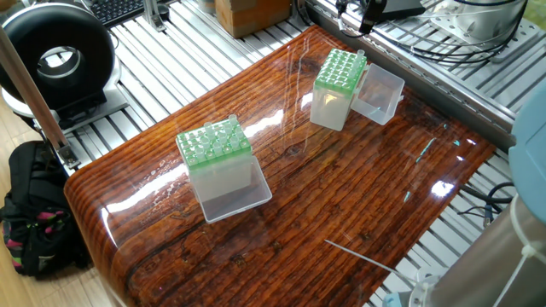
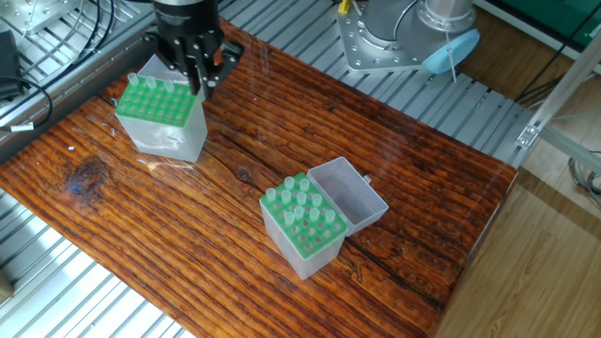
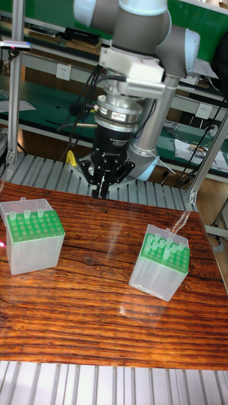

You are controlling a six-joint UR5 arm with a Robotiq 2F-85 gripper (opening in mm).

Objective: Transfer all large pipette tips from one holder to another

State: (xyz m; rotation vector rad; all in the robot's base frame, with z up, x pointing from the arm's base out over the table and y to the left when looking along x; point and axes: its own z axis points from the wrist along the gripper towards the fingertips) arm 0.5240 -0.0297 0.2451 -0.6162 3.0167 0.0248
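Note:
Two clear holders with green tops stand on the wooden table, both with their lids open. The far holder shows a large pipette tip at a back corner. The near holder carries several large pipette tips. My gripper hangs above the table beside the far holder's open lid, between the two holders in the tall view. Its fingers are partly open and I make out no tip between them. The one fixed view shows only part of it at the top edge.
The arm's base is bolted behind the table on aluminium rails. Cables run along the far-left edge. A black round device, a backpack and a cardboard box sit off the table.

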